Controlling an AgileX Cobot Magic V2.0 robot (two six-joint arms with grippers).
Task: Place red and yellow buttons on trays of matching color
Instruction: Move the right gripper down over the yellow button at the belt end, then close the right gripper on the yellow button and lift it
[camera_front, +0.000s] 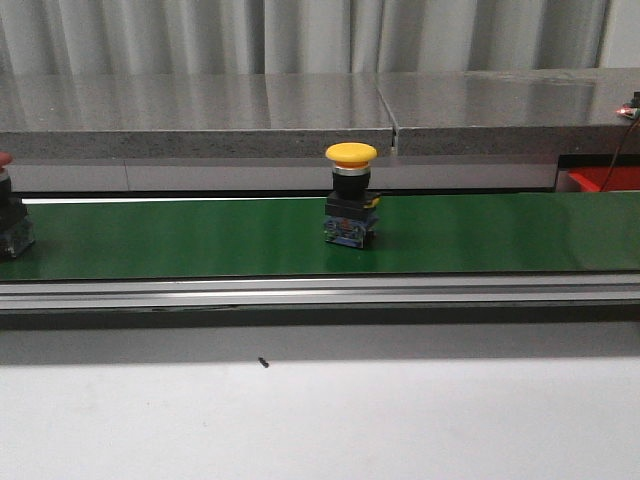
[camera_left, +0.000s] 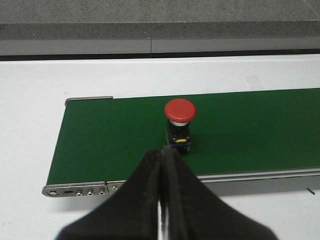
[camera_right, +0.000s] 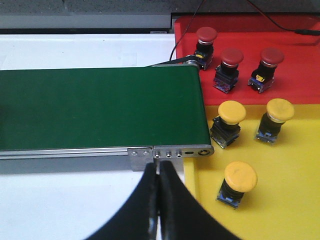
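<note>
Green conveyor belt (camera_front: 200, 240) is seen running left-right across the white counter (camera_front: 320, 420), framed by a silver aluminium rail (camera_front: 320, 292) on the near side.

Yellow mushroom-head push button (camera_front: 351, 207) is stood upright on the belt, roughly mid-span in the front view, black body with blue base. A second unit, the red mushroom-head push button (camera_left: 180, 122), is stood upright near the belt's left end; in the front view only its edge is caught at the left border.

Left end effector (camera_left: 161, 155) is clenched, black fingers pressed together with nothing between them, positioned near-side of the belt, in line with the red button and apart from it.

Right end effector (camera_right: 158, 172) is likewise clenched and empty, held just near-side of the belt's right end roller plate.

Beyond the belt's right end, the red plastic tray (camera_right: 295, 75) is loaded with three red-capped buttons, upright or slightly tilted. The yellow plastic tray (camera_right: 290, 200) sits on its near side, touching it, and is loaded with three yellow-capped buttons. A black cable is routed over the red tray's far edge.
</note>
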